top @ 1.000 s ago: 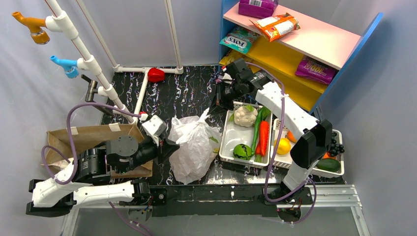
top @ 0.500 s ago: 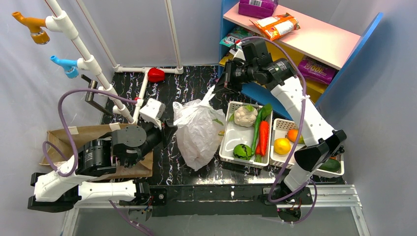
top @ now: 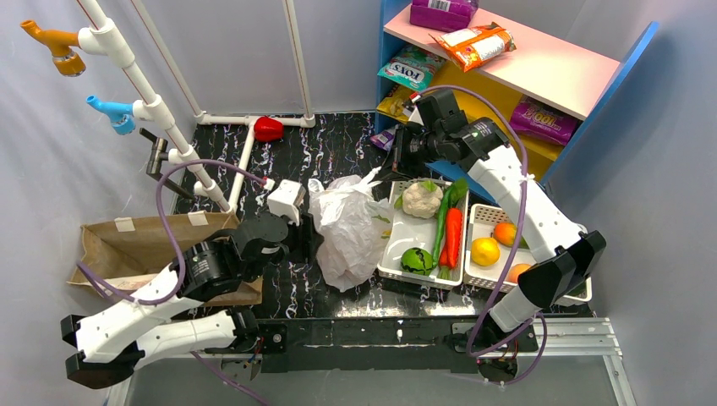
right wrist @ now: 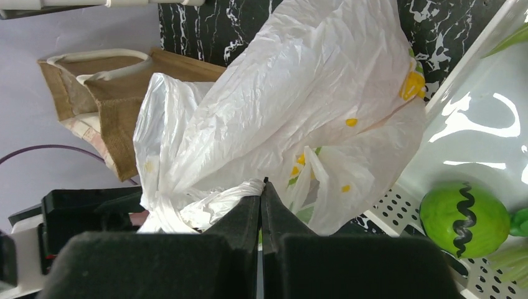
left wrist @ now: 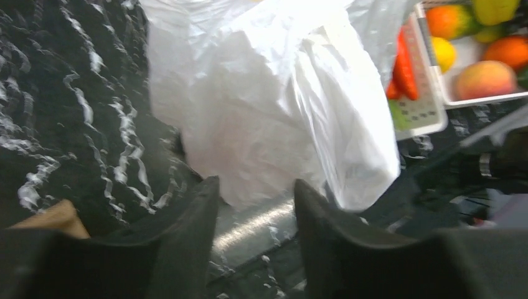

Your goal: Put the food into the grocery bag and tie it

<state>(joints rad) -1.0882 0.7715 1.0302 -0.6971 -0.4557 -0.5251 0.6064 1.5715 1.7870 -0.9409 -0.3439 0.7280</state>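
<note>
The white grocery bag (top: 345, 228) hangs crumpled above the black marbled table, between my two grippers. My right gripper (right wrist: 262, 184) is shut on a twisted handle (right wrist: 221, 198) of the bag and holds it up at the bag's far right corner (top: 372, 179). Just left of the bag (left wrist: 268, 106), my left gripper (left wrist: 255, 193) stands open with nothing between its fingers (left wrist: 190, 230). It shows in the top view (top: 309, 241) close to the bag's near left side. Any food inside the bag is hidden by the plastic. Toy food such as a cauliflower (top: 421, 200) and a carrot (top: 454, 237) lies in a tray.
A white tray (top: 391, 254) of vegetables stands right of the bag, and a second tray (top: 582, 294) holds fruit. A brown paper bag (top: 144, 241) lies at the left. A blue and pink shelf (top: 507, 68) rises at the back right, white pipes (top: 169, 127) at the back left.
My left gripper has opened and moved right, toward the bag. My right gripper has pulled the handle back and to the right, carrying the bag that way.
</note>
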